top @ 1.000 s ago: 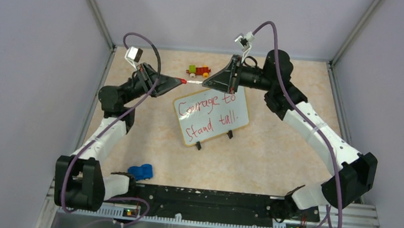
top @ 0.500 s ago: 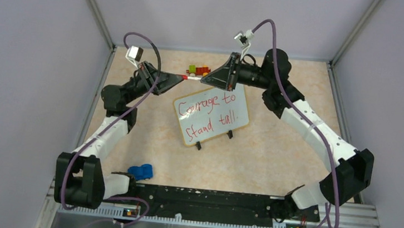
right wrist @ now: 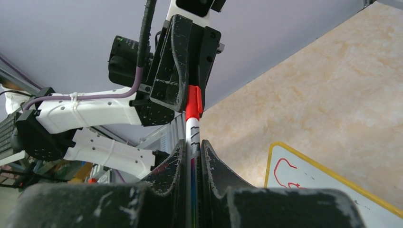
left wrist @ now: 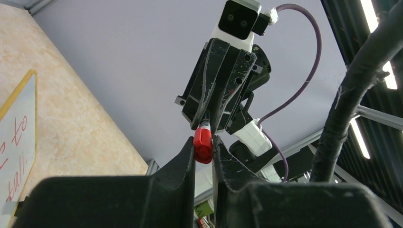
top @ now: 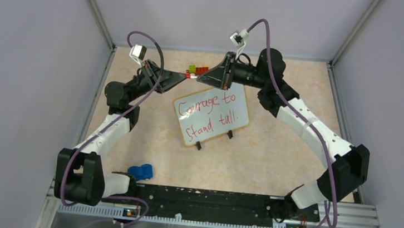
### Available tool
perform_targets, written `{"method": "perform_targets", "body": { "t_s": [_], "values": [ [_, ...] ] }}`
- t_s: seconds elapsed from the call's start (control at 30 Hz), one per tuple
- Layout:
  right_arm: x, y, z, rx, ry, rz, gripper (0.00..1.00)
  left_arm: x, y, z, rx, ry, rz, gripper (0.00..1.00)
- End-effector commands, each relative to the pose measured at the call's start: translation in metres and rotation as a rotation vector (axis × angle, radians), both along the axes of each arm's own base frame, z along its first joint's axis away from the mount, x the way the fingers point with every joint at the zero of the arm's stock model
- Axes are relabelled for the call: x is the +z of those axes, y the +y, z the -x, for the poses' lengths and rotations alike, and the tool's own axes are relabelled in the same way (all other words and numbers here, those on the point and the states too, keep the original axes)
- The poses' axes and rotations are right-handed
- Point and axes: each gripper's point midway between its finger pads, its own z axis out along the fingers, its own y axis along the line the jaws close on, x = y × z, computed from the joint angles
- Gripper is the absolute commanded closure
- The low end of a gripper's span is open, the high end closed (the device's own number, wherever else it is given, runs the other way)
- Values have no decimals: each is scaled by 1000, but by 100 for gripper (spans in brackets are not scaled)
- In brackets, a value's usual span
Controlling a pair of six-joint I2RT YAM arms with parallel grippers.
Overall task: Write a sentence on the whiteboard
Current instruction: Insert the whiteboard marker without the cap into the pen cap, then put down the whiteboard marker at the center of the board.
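Observation:
The whiteboard (top: 226,129) stands tilted on two black feet at mid-table, with the sentence (top: 207,104) in red: "Courage to stand tall." Above its far edge the two grippers meet tip to tip. My left gripper (top: 184,76) is shut on the red cap (left wrist: 203,145). My right gripper (top: 198,78) is shut on the white marker (right wrist: 194,134). The cap (right wrist: 193,105) sits at the marker's end, against the left fingers (right wrist: 178,76). The board's yellow-rimmed corner (right wrist: 304,178) lies below right in the right wrist view, and its edge (left wrist: 21,118) shows at the left of the left wrist view.
A small red, green and yellow toy train (top: 198,68) lies on the table just behind the grippers. A blue toy car (top: 140,171) rests near the left arm's base. Grey walls with metal posts enclose the table on three sides.
Both grippers have moved toward the back wall, and the right one has shifted left. Less white marker shows between cap and right fingers than a second ago.

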Motion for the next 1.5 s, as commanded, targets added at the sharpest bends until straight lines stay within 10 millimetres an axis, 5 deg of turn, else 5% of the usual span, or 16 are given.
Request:
{"method": "perform_targets", "body": {
  "t_s": [0.0,0.47,0.67,0.73,0.87,1.0,1.47],
  "values": [
    [16,19,14,62,-35,-34,100,5,-19,21,-83,-71,-23,100],
    [9,33,23,118,-33,-15,100,-7,-45,33,-184,-80,-90,100],
    [17,19,15,84,-59,-11,100,-3,-32,24,-129,-118,-101,100],
    [19,1,5,46,-65,-14,100,-5,-20,14,-84,-108,-115,93],
    [16,-46,-20,-71,-69,-2,100,-4,3,0,-20,-130,-157,40],
    [3,-102,-41,-222,-93,75,100,-3,20,-9,42,-172,-220,5],
    [-128,-326,-104,-868,-34,534,100,-33,39,-46,215,-263,-620,1]
  ]
}}
